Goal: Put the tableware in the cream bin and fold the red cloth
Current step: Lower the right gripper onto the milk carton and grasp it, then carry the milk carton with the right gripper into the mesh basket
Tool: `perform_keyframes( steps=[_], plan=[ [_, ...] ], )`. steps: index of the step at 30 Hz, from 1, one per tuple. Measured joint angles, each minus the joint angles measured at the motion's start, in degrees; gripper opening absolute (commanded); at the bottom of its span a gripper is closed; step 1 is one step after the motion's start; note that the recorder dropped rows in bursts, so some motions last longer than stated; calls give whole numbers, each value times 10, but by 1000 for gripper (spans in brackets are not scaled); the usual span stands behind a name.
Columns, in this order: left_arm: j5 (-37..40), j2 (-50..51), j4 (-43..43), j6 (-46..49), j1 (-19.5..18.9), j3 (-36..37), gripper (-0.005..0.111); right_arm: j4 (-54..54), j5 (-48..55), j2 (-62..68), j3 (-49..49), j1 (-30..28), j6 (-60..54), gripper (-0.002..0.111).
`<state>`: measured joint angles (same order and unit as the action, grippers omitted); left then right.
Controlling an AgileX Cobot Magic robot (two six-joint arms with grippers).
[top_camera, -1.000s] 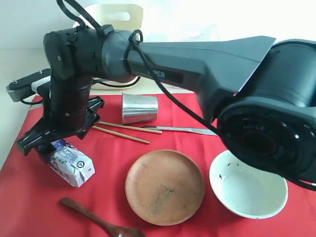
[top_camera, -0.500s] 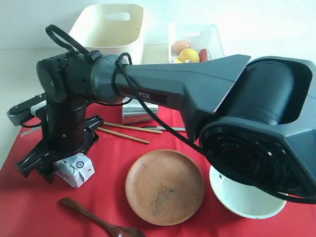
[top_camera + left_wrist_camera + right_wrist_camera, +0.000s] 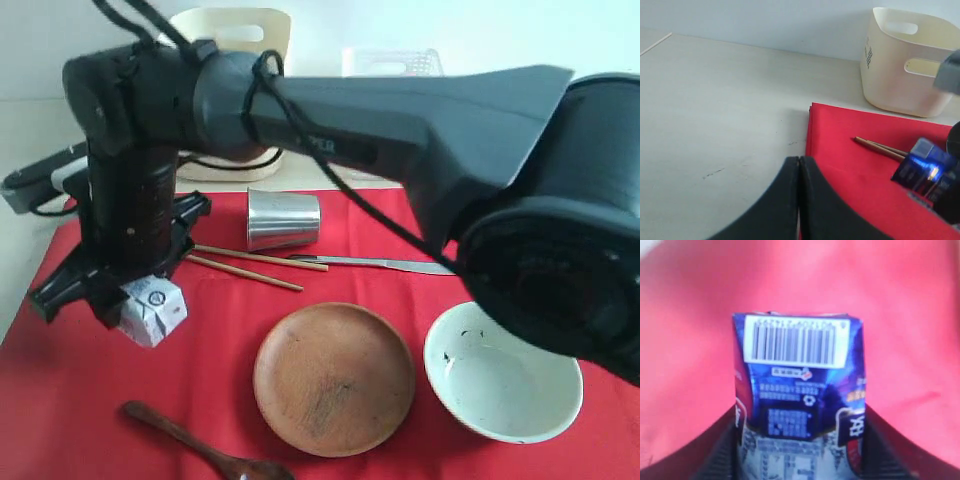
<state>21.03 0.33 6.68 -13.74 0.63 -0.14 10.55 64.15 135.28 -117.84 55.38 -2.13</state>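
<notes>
Across the surface spreads the red cloth (image 3: 60, 400), a broad matte fabric sheet carrying all the tableware; none of it is yet in the cream bin (image 3: 905, 75), a smooth plastic tub with rounded corners, just beyond the cloth's far edge. Next come the pale glazed bowl (image 3: 500, 390); the round, dull-grained wooden plate (image 3: 333, 378); the shiny steel tumbler (image 3: 283, 219), lying on its side. We judge the step in hand to be clearing the glossy printed milk carton (image 3: 152, 308); the right end effector (image 3: 800, 415) grips its two sides, low over the cloth. The next move calls for a straight lift, clear of the thin wooden chopsticks (image 3: 255, 265) nearby; the left end effector (image 3: 798, 165) is closed and empty. Smallest are the slim metal knife (image 3: 370, 263) and the dark wooden spoon (image 3: 200, 448).
</notes>
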Motion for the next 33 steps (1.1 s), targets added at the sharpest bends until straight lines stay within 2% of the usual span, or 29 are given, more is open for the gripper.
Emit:
perform_keyframes(
  steps=[14, 26, 33],
  plan=[
    [0, 0, 0, 0, 0, 0, 0, -13, 14, -160, 0, -146, -52, 0],
    [0, 0, 0, 0, 0, 0, 0, -15, 6, -179, 0, -279, -72, 0],
    [0, 0, 0, 0, 0, 0, 0, -15, -60, -175, 0, -344, -76, 0]
  ],
)
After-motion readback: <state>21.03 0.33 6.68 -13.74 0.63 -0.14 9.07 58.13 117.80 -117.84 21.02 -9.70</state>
